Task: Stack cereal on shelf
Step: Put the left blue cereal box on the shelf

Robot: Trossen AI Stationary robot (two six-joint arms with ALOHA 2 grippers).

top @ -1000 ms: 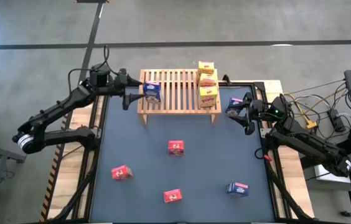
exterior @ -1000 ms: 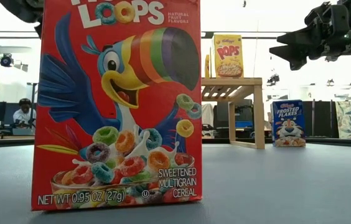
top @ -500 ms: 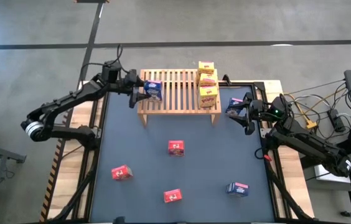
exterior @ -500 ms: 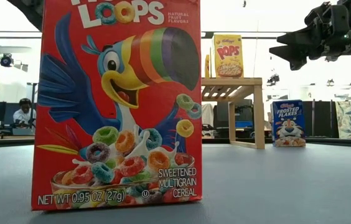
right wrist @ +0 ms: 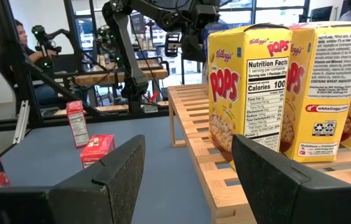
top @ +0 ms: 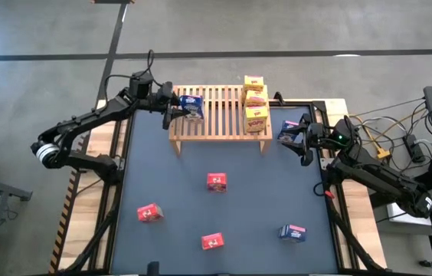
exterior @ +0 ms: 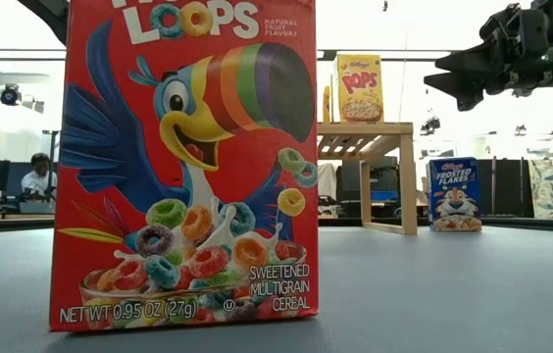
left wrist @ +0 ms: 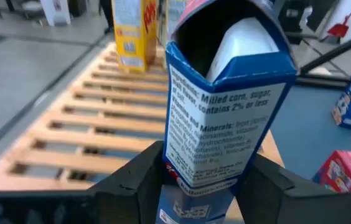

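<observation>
Your wooden shelf [top: 220, 111] is carrying three yellow boxes [top: 255, 103] in a row along its right end, standing upright on the slats. At its left end, a blue cereal box [top: 192, 106] is sitting over the slats, and your left gripper [top: 176, 107] is closing on it: in the left wrist view its fingers [left wrist: 132, 180] are pressing against both lower sides of that blue box [left wrist: 225, 118], with the box's top flap standing open.

Your right gripper [top: 302, 138] is hovering just off the shelf's right end. In the right wrist view its fingers [right wrist: 110, 174] are spread apart with nothing between them, and they are facing the yellow boxes [right wrist: 250, 93] on the shelf [right wrist: 200, 155]. A second blue box [top: 289, 131] is standing just below that gripper, on the mat [top: 170, 176] near the shelf's right legs.

Three red boxes are waiting on the mat in front of the shelf: one near the middle [top: 217, 182], one toward the front left [top: 148, 212] and one at the front centre [top: 212, 241]. A third blue box [top: 292, 232] is resting at the front right, well apart from the shelf.

In the low view, a red box [exterior: 186, 162] is filling the foreground and hiding most of the shelf's left side.
</observation>
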